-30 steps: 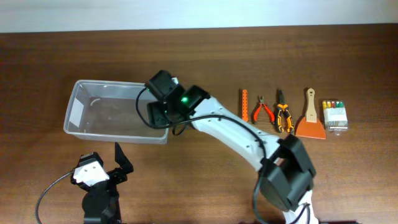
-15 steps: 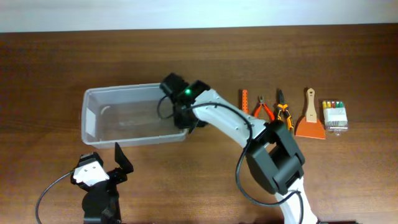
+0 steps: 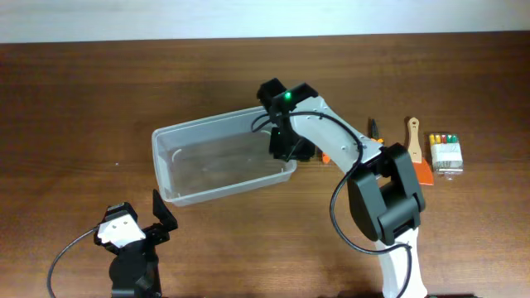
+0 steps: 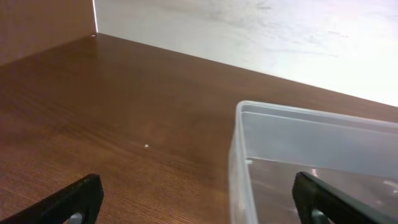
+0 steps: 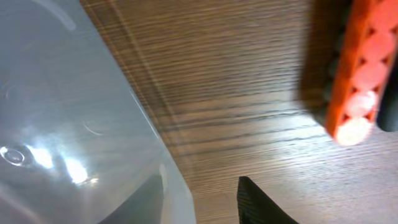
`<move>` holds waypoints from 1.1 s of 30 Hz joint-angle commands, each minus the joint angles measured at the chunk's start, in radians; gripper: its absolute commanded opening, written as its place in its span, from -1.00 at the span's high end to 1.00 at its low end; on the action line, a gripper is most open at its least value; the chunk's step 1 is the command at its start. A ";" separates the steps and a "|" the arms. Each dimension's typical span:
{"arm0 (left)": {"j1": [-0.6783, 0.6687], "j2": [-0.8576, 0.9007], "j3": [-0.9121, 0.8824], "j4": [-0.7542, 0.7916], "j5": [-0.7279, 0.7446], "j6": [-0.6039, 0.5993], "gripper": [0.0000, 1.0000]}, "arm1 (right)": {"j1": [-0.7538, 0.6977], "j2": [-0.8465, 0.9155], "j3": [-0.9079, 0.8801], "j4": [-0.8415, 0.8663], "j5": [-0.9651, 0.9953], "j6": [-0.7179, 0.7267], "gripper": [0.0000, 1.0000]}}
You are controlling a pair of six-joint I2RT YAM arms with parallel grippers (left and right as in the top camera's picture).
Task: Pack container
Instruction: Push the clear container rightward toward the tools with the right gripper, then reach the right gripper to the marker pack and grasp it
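Your container (image 3: 217, 164) lies on the counter (image 3: 83, 99) in the middle of the overhead view. It is turned askew, so its right end sits higher in the frame than its left. Your right jaws are closing on the wall at that right end; the right wrist view shows one finger inside the container and one outside. Just right of them lies an orange strip with round holes (image 5: 357, 81), near the container but apart from it. Further right in the overhead view, a scraper (image 3: 414, 142) with a wooden handle and a small clear box of coloured bits (image 3: 445, 155) sit well apart from the container. Your left jaws, at lower left, are spread wide and hold nothing. A corner of the container shows ahead of them in the left wrist view.
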State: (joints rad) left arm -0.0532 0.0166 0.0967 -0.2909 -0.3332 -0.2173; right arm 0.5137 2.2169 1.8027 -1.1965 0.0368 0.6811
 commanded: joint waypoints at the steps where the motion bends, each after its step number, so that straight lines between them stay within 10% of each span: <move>1: -0.004 -0.005 -0.004 -0.001 -0.004 0.009 -0.99 | -0.005 0.002 0.013 -0.009 -0.077 0.021 0.21; 15: -0.004 -0.005 -0.004 -0.001 -0.004 0.009 -0.99 | -0.006 0.002 0.013 -0.012 -0.210 0.238 0.40; 25: -0.004 -0.005 -0.004 -0.001 -0.004 0.009 -0.99 | -0.084 -0.028 0.017 0.000 -0.181 0.137 0.37; 29: -0.004 -0.005 -0.004 -0.001 -0.004 0.009 -0.99 | -0.148 -0.200 0.018 -0.004 -0.010 0.107 0.08; 33: -0.004 -0.005 -0.003 -0.001 -0.004 0.009 -0.98 | -0.189 -0.366 0.018 0.070 -0.010 -0.089 -0.68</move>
State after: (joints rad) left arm -0.0532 0.0166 0.0967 -0.2909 -0.3332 -0.2173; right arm 0.3462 2.0010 1.8015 -1.1500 -0.0200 0.7467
